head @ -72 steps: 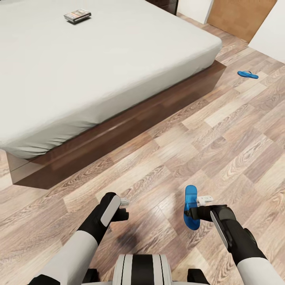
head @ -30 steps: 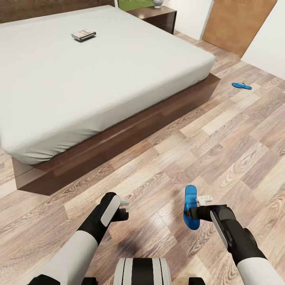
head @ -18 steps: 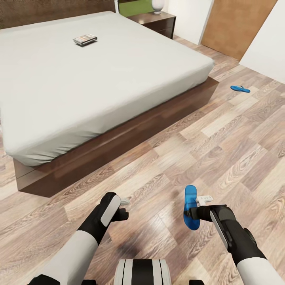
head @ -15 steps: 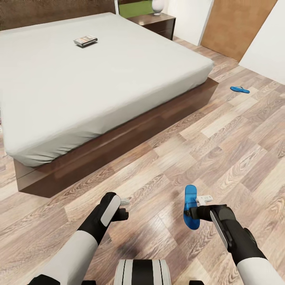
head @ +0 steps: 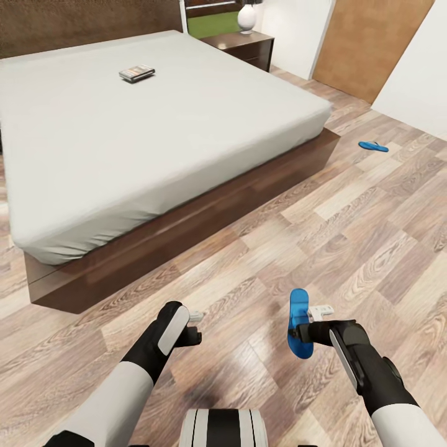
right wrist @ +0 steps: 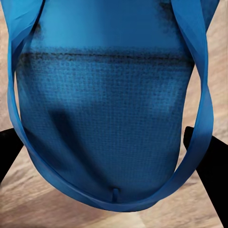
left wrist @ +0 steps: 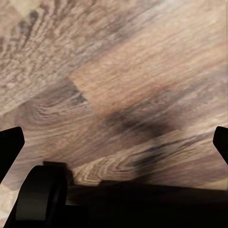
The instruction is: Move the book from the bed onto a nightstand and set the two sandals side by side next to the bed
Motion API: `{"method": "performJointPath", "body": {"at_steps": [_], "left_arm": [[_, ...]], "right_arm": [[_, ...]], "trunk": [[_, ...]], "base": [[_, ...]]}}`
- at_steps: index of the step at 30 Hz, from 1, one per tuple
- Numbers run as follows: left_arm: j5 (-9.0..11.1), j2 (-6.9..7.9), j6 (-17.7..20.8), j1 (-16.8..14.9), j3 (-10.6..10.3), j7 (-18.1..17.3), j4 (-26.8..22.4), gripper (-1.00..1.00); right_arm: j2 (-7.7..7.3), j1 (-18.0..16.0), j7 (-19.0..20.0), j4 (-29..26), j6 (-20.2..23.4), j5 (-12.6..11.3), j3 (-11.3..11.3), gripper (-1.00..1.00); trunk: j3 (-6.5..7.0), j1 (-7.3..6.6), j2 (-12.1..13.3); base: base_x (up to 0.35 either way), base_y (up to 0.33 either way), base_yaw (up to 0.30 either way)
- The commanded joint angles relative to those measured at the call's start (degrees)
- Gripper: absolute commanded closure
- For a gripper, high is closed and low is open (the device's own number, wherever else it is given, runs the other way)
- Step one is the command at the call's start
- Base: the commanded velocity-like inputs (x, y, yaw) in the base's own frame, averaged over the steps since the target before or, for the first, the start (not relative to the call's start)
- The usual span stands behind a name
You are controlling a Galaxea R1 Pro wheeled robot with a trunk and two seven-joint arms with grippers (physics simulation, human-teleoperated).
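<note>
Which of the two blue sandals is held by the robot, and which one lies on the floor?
The sandal in the right end effector is held. The other sandal lies on the floor beyond the bed's corner.

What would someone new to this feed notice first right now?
Probably the bright blue flip-flop held in the right gripper low over the wood-plank floor, its sole close up in the right wrist view. Next, the large off-white bed with the small dark book lying on it, and the second blue flip-flop alone on the floor near the brown wooden door.
</note>
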Motion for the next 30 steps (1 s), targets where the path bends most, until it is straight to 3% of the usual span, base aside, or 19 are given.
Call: {"method": "performJointPath", "body": {"at_steps": [1,30], "left_arm": [[0.53,0.00,0.10,-0.02,-0.06,0.58,-0.05,-1.00],[0.54,0.00,0.10,-0.02,-0.06,0.56,-0.05,-1.00]], "right_arm": [[-0.02,-0.02,0.40,-0.07,0.21,0.49,0.03,1.00],[0.01,-0.02,0.33,-0.10,0.21,0.70,0.20,1.00]], "trunk": [[0.06,-0.01,-0.01],[2.75,-0.01,-0.01]], "base": [[0.000,0.000,0.000],[0.000,0.000,0.006]]}}
